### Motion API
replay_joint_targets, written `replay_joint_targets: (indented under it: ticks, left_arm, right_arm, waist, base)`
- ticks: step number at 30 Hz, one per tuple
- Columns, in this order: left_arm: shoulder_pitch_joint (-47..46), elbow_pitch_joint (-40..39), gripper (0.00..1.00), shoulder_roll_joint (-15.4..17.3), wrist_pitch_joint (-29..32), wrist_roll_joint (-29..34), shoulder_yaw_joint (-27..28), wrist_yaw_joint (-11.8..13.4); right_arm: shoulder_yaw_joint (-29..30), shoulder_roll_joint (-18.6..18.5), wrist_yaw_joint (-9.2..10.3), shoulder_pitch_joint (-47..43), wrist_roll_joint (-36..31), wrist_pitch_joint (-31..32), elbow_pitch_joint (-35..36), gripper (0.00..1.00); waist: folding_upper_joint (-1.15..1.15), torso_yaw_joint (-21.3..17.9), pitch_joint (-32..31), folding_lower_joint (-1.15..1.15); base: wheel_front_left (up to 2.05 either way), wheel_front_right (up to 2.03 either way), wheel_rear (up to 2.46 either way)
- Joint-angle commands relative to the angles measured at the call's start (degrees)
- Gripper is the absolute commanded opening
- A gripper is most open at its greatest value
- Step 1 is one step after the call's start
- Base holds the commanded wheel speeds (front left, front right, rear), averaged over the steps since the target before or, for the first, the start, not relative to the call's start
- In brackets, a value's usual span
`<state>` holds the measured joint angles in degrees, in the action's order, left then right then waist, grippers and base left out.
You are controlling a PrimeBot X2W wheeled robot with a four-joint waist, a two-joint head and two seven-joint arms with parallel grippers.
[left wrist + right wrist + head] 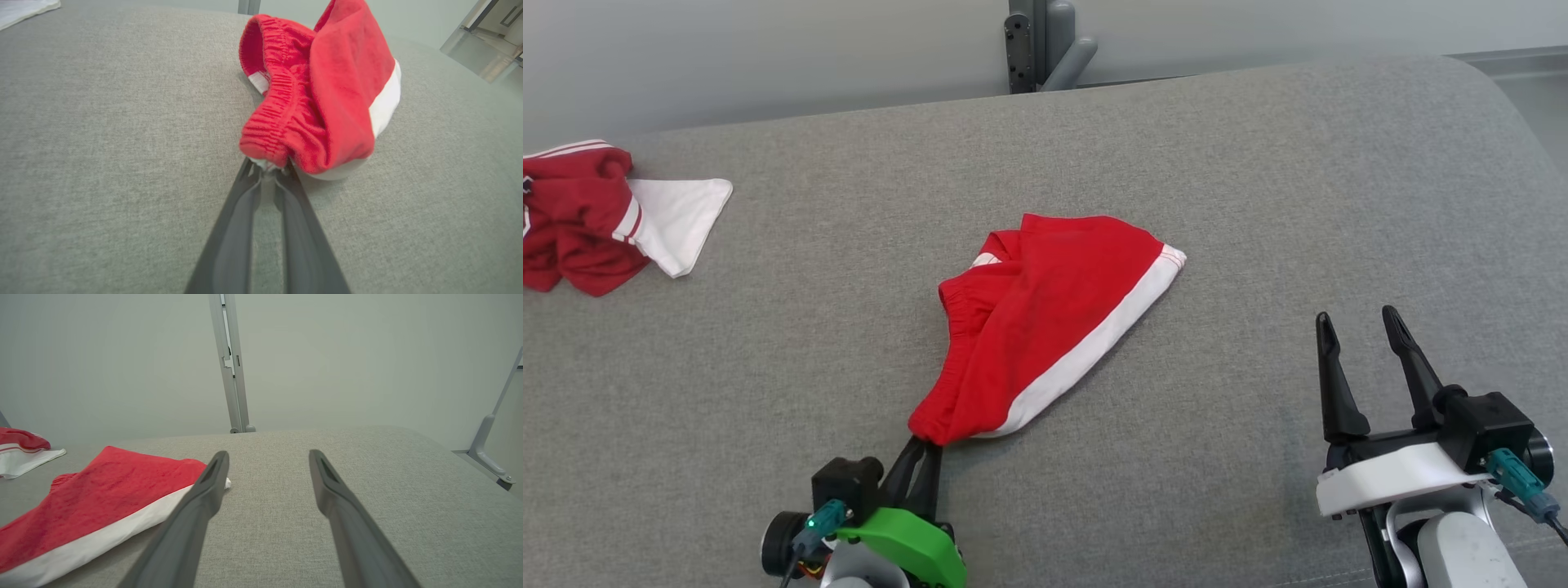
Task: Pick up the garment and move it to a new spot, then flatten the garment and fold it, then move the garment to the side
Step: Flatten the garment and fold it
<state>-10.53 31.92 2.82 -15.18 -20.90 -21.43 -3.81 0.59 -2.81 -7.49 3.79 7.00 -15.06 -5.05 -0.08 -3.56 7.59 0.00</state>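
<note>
Two garments — central garment (1045, 327), far-left garment (580, 216) — and two claws: left claw (923, 443), right claw (1356, 317)

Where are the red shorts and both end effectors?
red shorts (1045, 318): head view, mid cloth.
left end effector (923, 443): head view, pinching tips.
right end effector (1356, 316): head view, between open tips.
</note>
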Motion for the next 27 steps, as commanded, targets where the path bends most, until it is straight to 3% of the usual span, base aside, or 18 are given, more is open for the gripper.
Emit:
replay_joint_targets:
  ticks: [1,9,18,27]
  left_arm:
    - [1.2,-1.3,0.00,0.5,0.0,0.5,1.4,0.4]
    - [3.5,-3.2,0.00,2.2,0.0,0.6,8.0,1.3]
    - [1.2,-0.7,0.00,2.2,0.0,1.9,10.3,0.3]
    - [-1.6,-0.7,0.00,0.9,0.0,2.9,10.7,-0.4]
  right_arm:
    - [0.0,-0.1,0.00,-0.6,-0.1,-0.1,0.0,1.00]
    - [-1.8,-0.1,0.00,0.8,-2.6,-0.1,-3.4,1.00]
    - [-8.7,-0.5,0.01,9.4,-8.3,-0.1,-19.3,1.00]
    - [-14.4,-2.2,0.01,20.0,-7.4,-0.1,-32.0,1.00]
  waist:
    - [0.08,0.6,-0.4,0.00]
    - [0.08,2.5,-1.3,0.00]
    - [0.08,4.5,1.2,0.00]
    - [0.08,7.1,6.1,0.00]
  base:
    - [0.00,0.00,0.00]
    - [0.00,0.00,0.00]
    - [0.00,0.00,0.00]
    - [0.00,0.00,0.00]
